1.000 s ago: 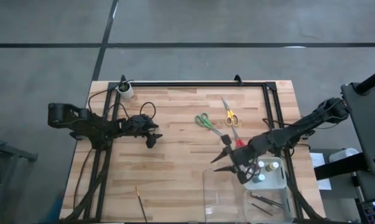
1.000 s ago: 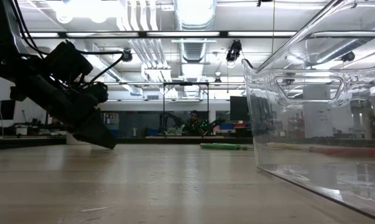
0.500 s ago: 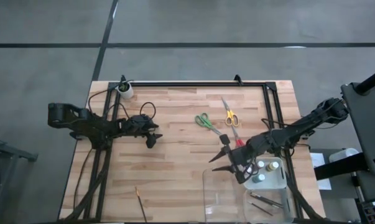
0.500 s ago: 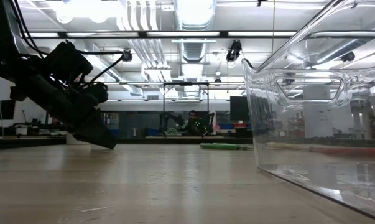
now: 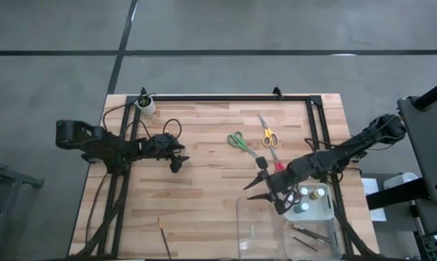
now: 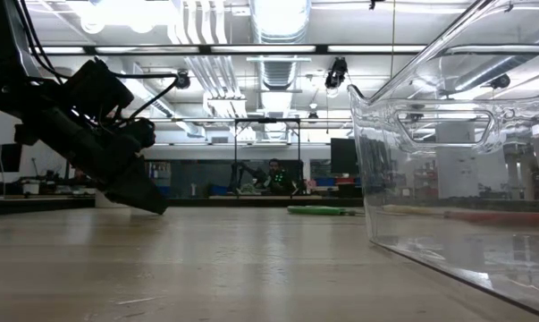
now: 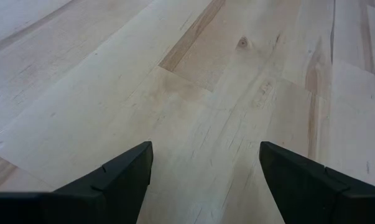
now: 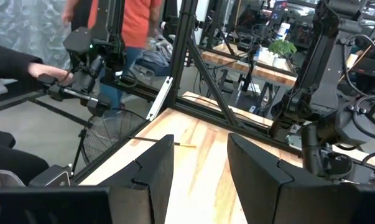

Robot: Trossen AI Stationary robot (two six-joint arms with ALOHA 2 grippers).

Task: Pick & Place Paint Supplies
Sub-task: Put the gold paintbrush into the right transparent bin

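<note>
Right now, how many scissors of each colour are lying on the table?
Green scissors: 1
Yellow scissors: 1
Red scissors: 1
Total: 3

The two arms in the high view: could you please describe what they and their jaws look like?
Both are dark, nearly black, jointed arms. The left arm trails thin black cables that loop over the wooden table. Each ends in two tapering, wedge-shaped fingers: the left gripper shows plain matte black ones, and the right gripper has blocky black ones. No markings are visible.
</note>
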